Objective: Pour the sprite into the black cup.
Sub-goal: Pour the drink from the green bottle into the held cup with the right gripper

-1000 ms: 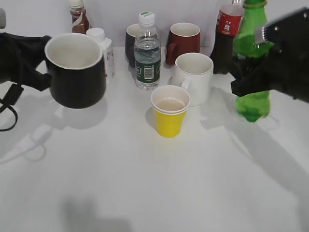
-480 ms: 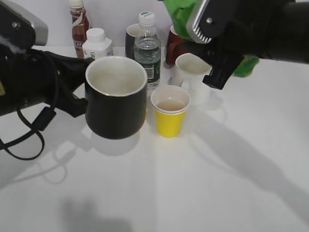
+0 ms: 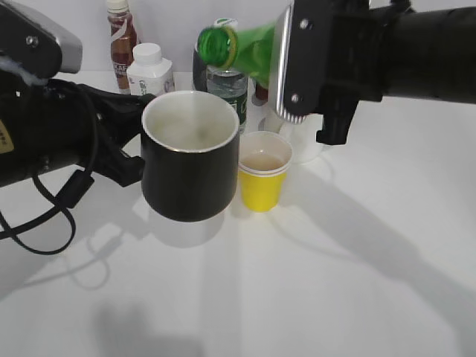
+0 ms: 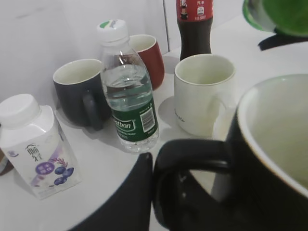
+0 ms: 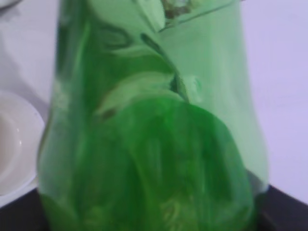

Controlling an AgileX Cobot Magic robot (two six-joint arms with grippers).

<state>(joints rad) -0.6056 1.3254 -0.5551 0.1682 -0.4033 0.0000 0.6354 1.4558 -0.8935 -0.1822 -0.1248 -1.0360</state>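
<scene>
My left gripper (image 3: pixel 126 149) is shut on the handle (image 4: pixel 192 154) of the black cup (image 3: pixel 190 160) and holds it above the table at centre left. The cup's white inside faces up. My right gripper (image 3: pixel 297 59) is shut on the sprite (image 3: pixel 238 46), a green bottle tipped on its side with its open mouth over the cup's far rim. The sprite fills the right wrist view (image 5: pixel 154 134), hiding the jaws. Its mouth shows at the top right of the left wrist view (image 4: pixel 274 17).
A yellow paper cup (image 3: pixel 262 175) stands just right of the black cup. Behind are a white mug (image 4: pixel 204 91), a clear water bottle (image 4: pixel 127 96), a small dark mug (image 4: pixel 79 91), a dark red mug (image 4: pixel 147 53), a cola bottle (image 4: pixel 195 24) and a white milk carton (image 3: pixel 149 71).
The sprite has gone from upright at the right to tipped over the black cup. The left gripper has carried the cup from the far left toward the centre.
</scene>
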